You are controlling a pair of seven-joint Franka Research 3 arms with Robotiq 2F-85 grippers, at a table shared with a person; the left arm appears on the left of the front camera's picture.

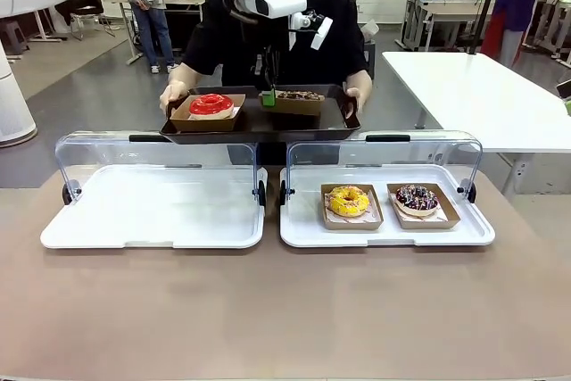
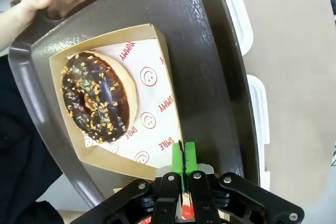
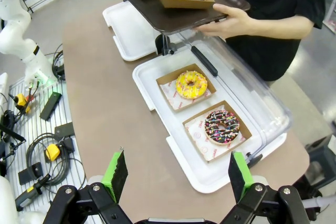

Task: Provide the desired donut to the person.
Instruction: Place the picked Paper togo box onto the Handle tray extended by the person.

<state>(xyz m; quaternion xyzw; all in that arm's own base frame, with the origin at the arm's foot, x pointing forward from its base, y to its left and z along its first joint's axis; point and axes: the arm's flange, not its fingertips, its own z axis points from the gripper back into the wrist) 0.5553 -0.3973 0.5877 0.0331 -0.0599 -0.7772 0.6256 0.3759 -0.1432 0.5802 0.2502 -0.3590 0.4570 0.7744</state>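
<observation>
The person (image 1: 268, 33) in a black top holds a dark brown tray (image 1: 259, 127) in both hands at the far side of the table. On it rests a red-glazed donut (image 1: 211, 104), and just above the tray is a chocolate donut with orange sprinkles (image 2: 95, 98), each in a cardboard box. My left gripper (image 2: 184, 158) reaches over that tray, its green pads shut on the edge of the chocolate donut's box (image 2: 157, 51). From the front, the left gripper (image 1: 268, 95) sits at the box's left end. My right gripper (image 3: 178, 174) hangs open, high above the table's near side, holding nothing.
Two white display trays with raised clear lids lie on the table. The left one (image 1: 152, 211) is bare. The right one (image 1: 384, 234) holds a yellow donut (image 1: 348, 200) and a chocolate donut with coloured sprinkles (image 1: 417, 198). A white table (image 1: 482, 95) stands at the right.
</observation>
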